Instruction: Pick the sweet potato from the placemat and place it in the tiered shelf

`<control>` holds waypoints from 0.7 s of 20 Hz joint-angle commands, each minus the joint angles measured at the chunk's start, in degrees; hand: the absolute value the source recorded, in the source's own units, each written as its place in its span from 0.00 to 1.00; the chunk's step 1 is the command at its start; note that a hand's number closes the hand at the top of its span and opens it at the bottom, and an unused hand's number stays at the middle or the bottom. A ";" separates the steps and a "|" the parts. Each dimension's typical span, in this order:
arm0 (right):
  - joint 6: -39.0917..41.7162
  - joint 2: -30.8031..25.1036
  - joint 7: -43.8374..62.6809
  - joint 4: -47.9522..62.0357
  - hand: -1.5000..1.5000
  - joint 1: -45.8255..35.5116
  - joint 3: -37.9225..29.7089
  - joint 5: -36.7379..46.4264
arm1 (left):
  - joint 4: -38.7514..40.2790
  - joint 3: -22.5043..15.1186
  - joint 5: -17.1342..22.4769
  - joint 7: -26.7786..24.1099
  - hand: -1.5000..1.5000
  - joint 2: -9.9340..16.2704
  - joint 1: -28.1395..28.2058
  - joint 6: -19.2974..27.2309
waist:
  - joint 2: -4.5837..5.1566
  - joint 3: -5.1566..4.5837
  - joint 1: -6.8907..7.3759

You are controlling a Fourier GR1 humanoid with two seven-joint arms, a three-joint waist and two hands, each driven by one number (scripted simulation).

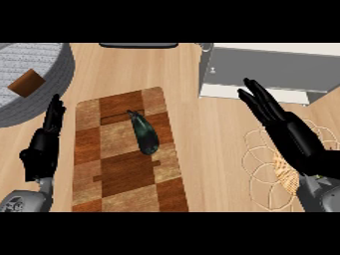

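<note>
So, we see the sweet potato (145, 133) lying on the placemat (125, 184), a brown checkered strip in the middle of the counter (194, 149); it's dark greenish, long, w/ the narrow end pointing up and left. Nothing touches it. Our left hand (46, 137) sits just left of the placemat, fingers straight and pointing up, holding nothing. Our right hand (290, 132) is well apart on the right, fingers stretched out toward the tiered shelf (275, 69) at top right, also holding nothing. Under that hand there's a woven wire trivet (264, 169). Top left, a grey round basket (51, 94) w/ a brown block (27, 82) inside.
</note>
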 commanded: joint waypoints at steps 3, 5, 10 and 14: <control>16.19 -12.04 -6.51 7.02 1.00 -8.96 -9.40 -4.76 | 3.42 -0.55 4.34 8.19 0.50 -1.18 0.36 -4.27 | -1.62 1.37 1.06; 20.68 -16.33 -10.66 9.19 1.00 -12.44 -11.79 -3.73 | 4.32 -1.59 6.45 10.74 0.50 -2.50 2.07 -6.04 | -0.65 1.55 2.68; 25.12 -27.46 -13.53 23.78 1.00 -12.60 -12.36 7.88 | 5.88 -2.59 10.10 15.53 0.50 -3.71 2.01 -9.94 | 0.25 1.54 4.12; 34.58 -30.43 -24.58 32.36 0.00 -15.79 -13.13 7.92 | 6.40 -1.63 11.72 18.01 0.50 -1.99 0.10 -12.40 | 0.10 1.67 5.00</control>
